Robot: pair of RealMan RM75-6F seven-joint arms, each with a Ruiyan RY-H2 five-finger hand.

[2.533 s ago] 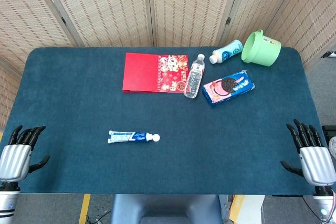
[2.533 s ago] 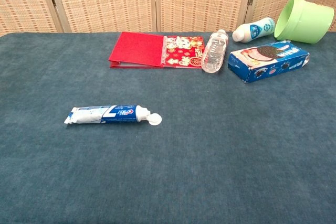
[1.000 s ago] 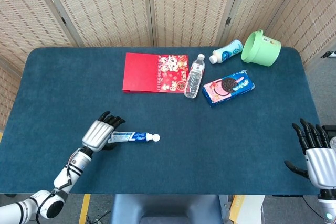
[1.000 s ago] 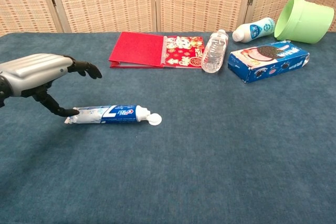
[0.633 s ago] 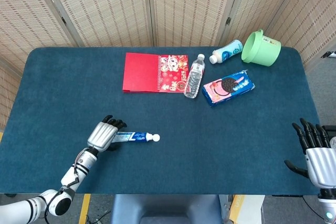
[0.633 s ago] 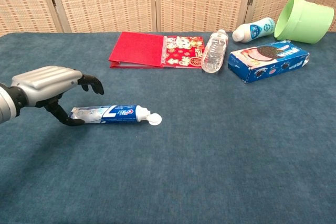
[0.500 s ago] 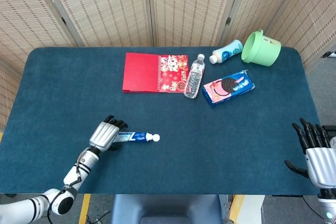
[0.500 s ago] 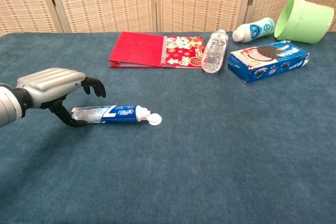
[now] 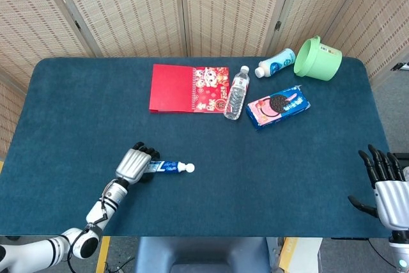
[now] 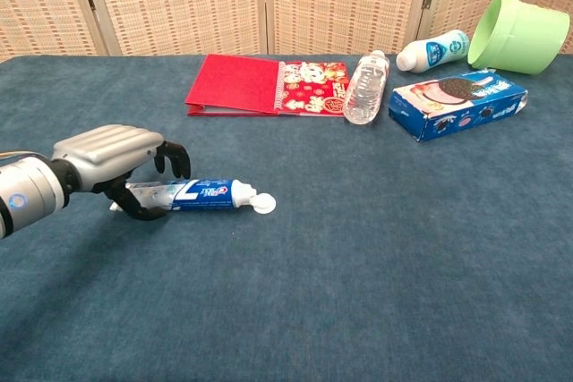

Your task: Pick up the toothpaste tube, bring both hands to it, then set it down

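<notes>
The blue-and-white toothpaste tube (image 9: 167, 167) (image 10: 201, 192) lies flat on the dark blue table, white cap pointing right. My left hand (image 9: 134, 163) (image 10: 112, 154) arches over the tube's flat left end. Its fingers (image 10: 175, 158) curve down past the far side and its thumb sits at the near side. The tube still rests on the cloth, and a firm grip does not show. My right hand (image 9: 385, 190) hovers over the table's right edge with its fingers apart, holding nothing. It appears in the head view only.
At the back lie a red notebook (image 9: 188, 88) (image 10: 269, 85), a clear water bottle (image 9: 236, 94) (image 10: 365, 87), a blue cookie box (image 9: 278, 106) (image 10: 457, 103), a small white bottle (image 9: 276, 62) and a tipped green cup (image 9: 317, 57) (image 10: 519, 33).
My left hand came in from the table's left edge to the tube's left end. Its fingers have curled further over the tube. The tube and my right hand stay put.
</notes>
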